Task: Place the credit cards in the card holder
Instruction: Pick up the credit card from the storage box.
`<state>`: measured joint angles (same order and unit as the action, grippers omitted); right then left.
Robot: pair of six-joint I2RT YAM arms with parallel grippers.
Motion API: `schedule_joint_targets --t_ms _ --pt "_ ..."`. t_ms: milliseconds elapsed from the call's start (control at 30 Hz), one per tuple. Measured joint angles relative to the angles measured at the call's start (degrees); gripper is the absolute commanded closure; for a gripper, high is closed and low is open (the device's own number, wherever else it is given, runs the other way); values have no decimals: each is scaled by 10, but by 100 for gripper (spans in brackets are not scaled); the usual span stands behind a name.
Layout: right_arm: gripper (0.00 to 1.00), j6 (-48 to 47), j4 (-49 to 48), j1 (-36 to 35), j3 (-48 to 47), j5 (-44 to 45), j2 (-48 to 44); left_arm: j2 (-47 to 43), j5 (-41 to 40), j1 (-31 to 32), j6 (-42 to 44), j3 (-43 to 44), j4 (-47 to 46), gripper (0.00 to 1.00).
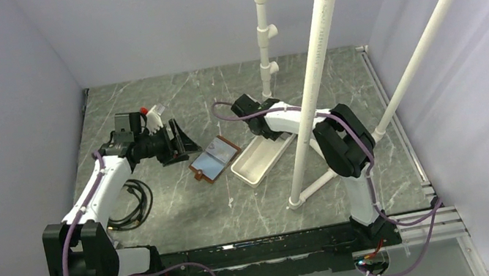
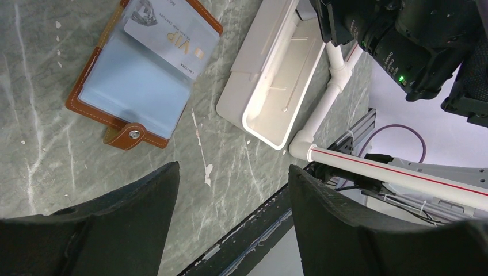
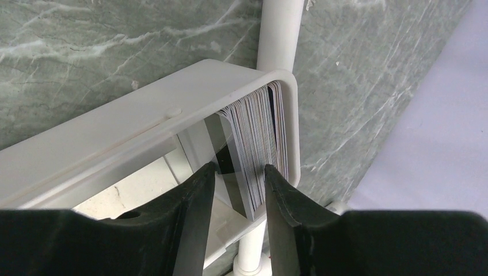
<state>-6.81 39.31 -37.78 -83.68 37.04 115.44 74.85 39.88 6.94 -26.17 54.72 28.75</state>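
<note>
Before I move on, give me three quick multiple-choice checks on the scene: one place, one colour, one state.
1. The stack of cards stands: A in the white tray; B on the wallet; C under the wallet.
2. The wallet's leather is: A black; B brown; C red.
3. The wallet lies: A open; B snapped shut; C rolled up.
Answers: 1 A, the cards stand on edge at the tray's end; 2 B, its stitched border is brown; 3 A, its clear sleeves show, with a VIP card inside.

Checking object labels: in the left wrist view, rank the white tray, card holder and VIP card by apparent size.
Tied first: card holder and white tray, alike and both cut off by the frame.
Smallest: VIP card.
</note>
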Motion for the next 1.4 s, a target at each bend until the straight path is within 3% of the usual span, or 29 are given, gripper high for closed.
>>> schedule_joint_targets --t_ms 200,567,933,1400 --pt "68 1 0 -2 0 3 0 0 0 0 0 -2 0 26" --pt "70 9 3 -2 0 7 -11 0 10 -3 0 -2 0 25" --pt "100 14 18 -3 0 -5 -45 0 19 -5 0 -2 -2 25" --pt "100 15 20 38 24 -162 -131 24 28 -6 -1 -5 -7 25"
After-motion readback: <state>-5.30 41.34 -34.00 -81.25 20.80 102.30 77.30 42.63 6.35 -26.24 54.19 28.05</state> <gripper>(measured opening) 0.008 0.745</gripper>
